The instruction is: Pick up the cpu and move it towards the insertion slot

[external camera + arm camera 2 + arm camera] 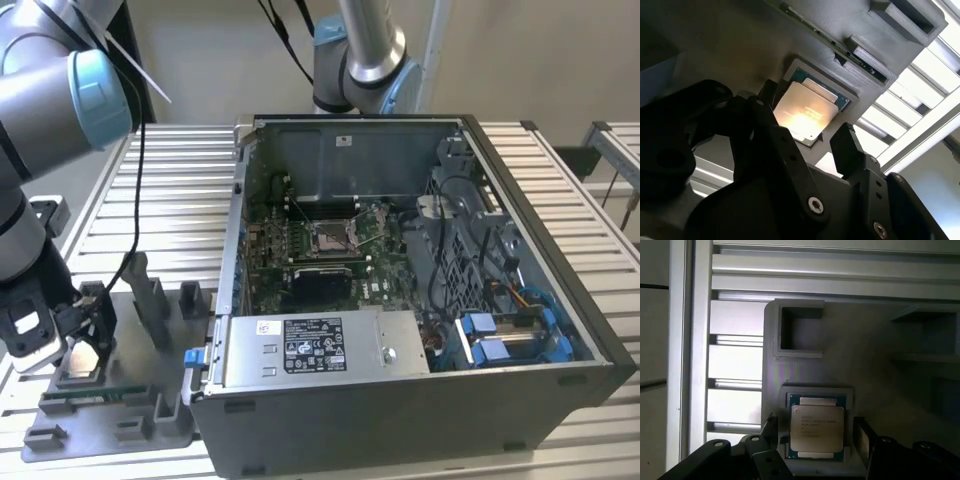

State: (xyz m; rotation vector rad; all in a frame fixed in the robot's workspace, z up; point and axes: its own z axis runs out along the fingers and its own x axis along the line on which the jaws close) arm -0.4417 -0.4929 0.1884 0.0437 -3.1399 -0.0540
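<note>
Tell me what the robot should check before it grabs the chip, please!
1. The gripper open: ok, fingers apart.
2. The cpu flat in its holder: ok.
3. A finger on each side of the cpu, in both wrist views: ok.
4. Fingers touching the cpu: cannot tell.
5. The slot bare and ready: ok.
6. The case open on top: ok.
</note>
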